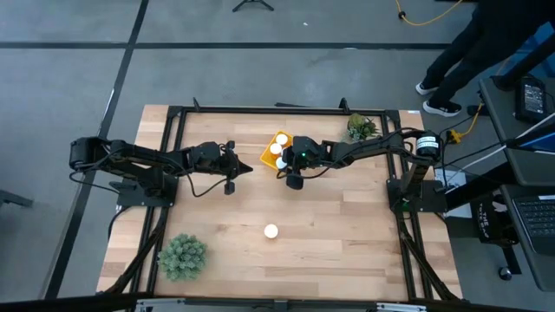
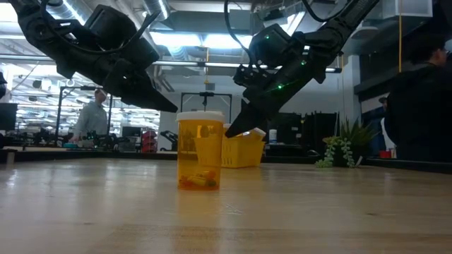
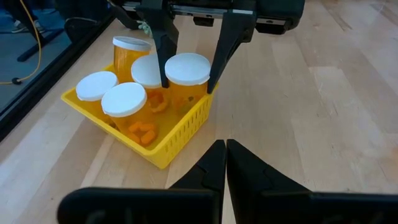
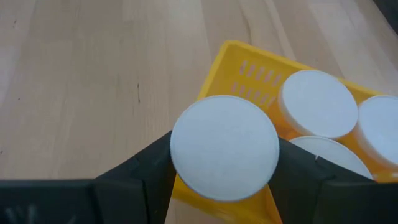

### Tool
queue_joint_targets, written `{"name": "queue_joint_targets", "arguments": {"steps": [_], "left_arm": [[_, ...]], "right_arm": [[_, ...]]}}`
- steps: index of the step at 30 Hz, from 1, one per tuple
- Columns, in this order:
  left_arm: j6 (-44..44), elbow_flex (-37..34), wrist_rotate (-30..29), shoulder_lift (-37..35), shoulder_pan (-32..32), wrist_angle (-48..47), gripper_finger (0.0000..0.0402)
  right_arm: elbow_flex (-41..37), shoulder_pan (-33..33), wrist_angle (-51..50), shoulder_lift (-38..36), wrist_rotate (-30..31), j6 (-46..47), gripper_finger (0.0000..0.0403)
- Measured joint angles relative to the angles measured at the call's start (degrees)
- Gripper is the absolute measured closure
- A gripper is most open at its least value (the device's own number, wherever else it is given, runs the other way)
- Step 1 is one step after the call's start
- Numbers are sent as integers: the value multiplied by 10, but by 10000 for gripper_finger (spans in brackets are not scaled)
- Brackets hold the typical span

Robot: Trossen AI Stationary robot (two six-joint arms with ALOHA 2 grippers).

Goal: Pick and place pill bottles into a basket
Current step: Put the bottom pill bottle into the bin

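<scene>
**Fifth bottle at basket corner, one left on the table**

Nearest the front edge: a lone pill bottle stands upright on the wooden table, well apart from both arms. In the low view it's a clear orange cylinder with a white cap and small orange contents at the bottom.

Mid-table: the left gripper is parked just beside the basket, fingers pressed together, holding nothing, pointing at the basket's near wall.

Right gripper is clamped on a bottle, fingers on opposite sides just under the cap, bottle axis vertical. From the left wrist view that held bottle sits at the basket's corner nearest the right gripper, cap level with or slightly above its neighbours. Can't tell whether its base is seated on the basket floor or hanging a little above it.

The key relation: bottle is over/inside the corner slot, upright, basket wall right beside it. My read is that the next move is straight down if needed, then release, with no sideways travel. Risk: fingers need room to spread between the wall and the neighbouring caps.

Farther back in the basket: four more bottles, upright, white caps up, packed touching.

After this one, I'd judge the lone bottle roughly equidistant from both arms; the left is free.
</scene>
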Motion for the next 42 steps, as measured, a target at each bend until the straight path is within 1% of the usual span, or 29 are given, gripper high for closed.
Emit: {"name": "queue_joint_targets", "arguments": {"steps": [6, 42], "left_arm": [[0, 0, 0, 0, 0, 0, 391], [0, 0, 0, 0, 0, 0, 391]], "right_arm": [[0, 0, -1, 0, 0, -12, 184], [0, 0, -1, 0, 0, -10, 185]]}}
